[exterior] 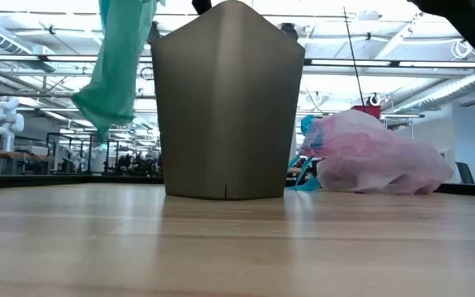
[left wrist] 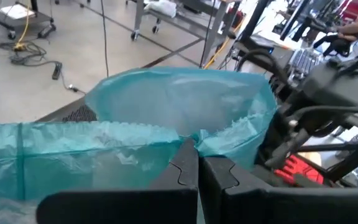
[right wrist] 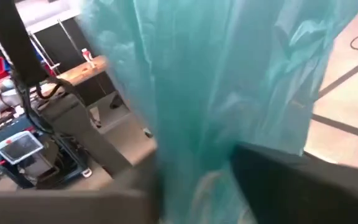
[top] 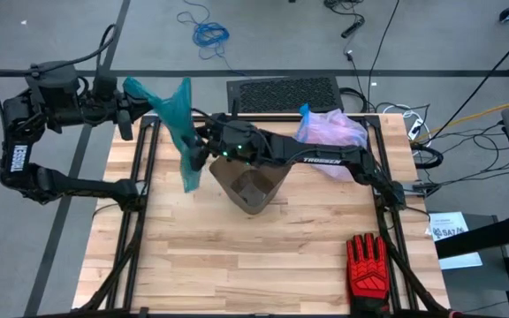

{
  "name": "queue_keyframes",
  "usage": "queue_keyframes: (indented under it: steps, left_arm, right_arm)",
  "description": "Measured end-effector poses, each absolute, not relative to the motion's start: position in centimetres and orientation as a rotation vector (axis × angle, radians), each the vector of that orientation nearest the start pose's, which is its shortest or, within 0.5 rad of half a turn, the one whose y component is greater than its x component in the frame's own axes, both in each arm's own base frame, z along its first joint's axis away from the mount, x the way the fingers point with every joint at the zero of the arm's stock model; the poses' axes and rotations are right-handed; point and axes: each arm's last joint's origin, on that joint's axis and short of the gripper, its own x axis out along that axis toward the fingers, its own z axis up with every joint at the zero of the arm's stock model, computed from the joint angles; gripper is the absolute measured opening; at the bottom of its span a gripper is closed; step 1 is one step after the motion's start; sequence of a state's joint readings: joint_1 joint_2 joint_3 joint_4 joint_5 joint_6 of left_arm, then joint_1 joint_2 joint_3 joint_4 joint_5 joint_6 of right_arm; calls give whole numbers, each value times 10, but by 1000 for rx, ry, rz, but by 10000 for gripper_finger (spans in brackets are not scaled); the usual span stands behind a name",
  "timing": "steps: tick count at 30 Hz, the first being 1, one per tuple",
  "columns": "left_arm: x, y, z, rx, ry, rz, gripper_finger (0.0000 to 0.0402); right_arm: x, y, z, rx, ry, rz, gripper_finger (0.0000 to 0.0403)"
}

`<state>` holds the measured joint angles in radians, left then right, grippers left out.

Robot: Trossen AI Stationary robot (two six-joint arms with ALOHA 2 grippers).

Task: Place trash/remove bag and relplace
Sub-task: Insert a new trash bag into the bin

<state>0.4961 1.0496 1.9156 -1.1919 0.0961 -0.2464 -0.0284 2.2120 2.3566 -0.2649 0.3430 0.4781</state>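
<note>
Left end effector (top: 140, 113) is off the table's far-left corner, at about 10 o'clock from the bin (top: 253, 187), and is clenched on the top edge of the teal-green bag (top: 179, 124); the left wrist view shows its fingers (left wrist: 188, 168) pressed together with the teal film (left wrist: 179, 106) pinched between them. The teal-green bag hangs from that grip and drapes down past the left side of the bin, clear of the table surface in the low view (exterior: 118, 58). Right end effector (top: 203, 146) reaches across from the right side and sits at the bin's 10 o'clock, against the hanging teal film; the right wrist view shows the film (right wrist: 229, 81) running down between its fingers (right wrist: 291, 180), jaws partly parted, and a firm hold cannot be confirmed. The bin, a tan-grey container, stands upright near the table's (top: 237, 265) centre. The task's bag (top: 332, 132), pinkish-lavender with a blue drawstring rim, lies bunched on the table at the bin's 2 o'clock, well apart from both end effectors and partly under the right arm. A red-and-black glove (top: 367, 265) lies at the bin's 4 o'clock near the table's near-right edge.
</note>
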Motion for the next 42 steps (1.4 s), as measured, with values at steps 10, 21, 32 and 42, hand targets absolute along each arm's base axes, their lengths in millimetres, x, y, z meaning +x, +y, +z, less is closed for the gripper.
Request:
queue_keyframes:
  steps: [10, 21, 32, 42]
  left_arm:
    - [86, 41, 546, -257, 81, 347, 0]
    - [60, 27, 581, -23, -267, 307, 78]
    - [42, 17, 579, 20, -273, 327, 128]
    - [62, 29, 562, -34, -124, 341, 106]
  right_arm:
    - [500, -34, 416, 479, -57, -321, 2]
    - [440, -42, 497, 479, -270, -248, 0]
    - [396, -36, 541, 508, -369, -94, 0]
    - [365, -27, 573, 500, -477, 172, 0]
